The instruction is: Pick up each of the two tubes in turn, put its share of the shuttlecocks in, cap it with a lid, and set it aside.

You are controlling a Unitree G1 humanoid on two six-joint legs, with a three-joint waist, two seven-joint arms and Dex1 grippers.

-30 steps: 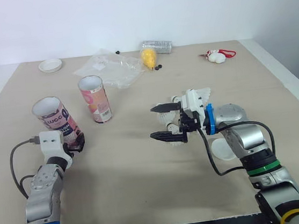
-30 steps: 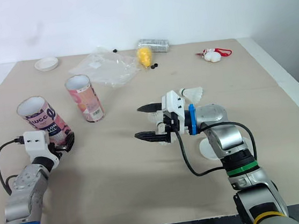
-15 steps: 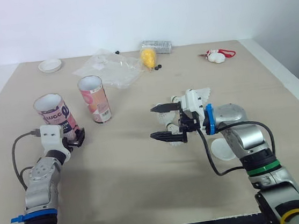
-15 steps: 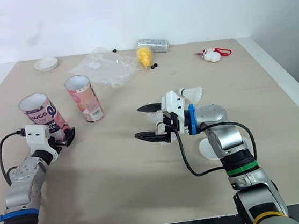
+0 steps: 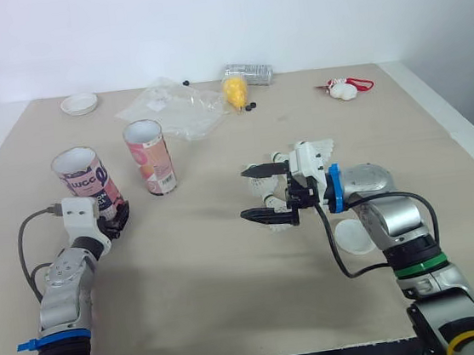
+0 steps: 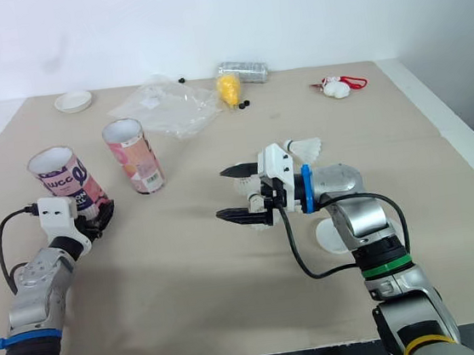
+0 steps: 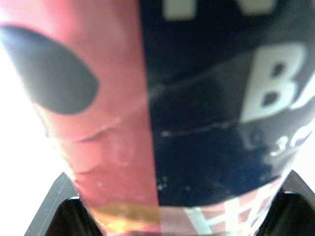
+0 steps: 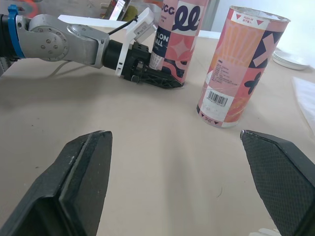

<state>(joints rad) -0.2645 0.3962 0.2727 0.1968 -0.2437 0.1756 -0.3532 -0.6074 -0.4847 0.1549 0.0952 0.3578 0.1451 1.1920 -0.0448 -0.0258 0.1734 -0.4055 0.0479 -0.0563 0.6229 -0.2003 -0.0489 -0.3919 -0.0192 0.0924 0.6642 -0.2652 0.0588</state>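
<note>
Pink-and-navy cardboard tube (image 5: pixel 86 179) stands upright, base clamped by the left gripper (image 5: pixel 117 218). Beside white shuttlecocks (image 5: pixel 320 146) the right gripper (image 5: pixel 250 195) hovers, fingers wide apart.

Pink-and-navy tube (image 5: pixel 86 179) in the left pincer (image 5: pixel 120 216) nearer upright than a second ago, less tilted.

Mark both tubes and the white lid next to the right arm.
navy-and-pink tube (image 5: pixel 83 179): left eye view, middle of its printed side wall.
pink-and-orange tube (image 5: pixel 153 160): left eye view, middle of its side wall.
white lid (image 5: pixel 351 240): left eye view, bare flat face.
</note>
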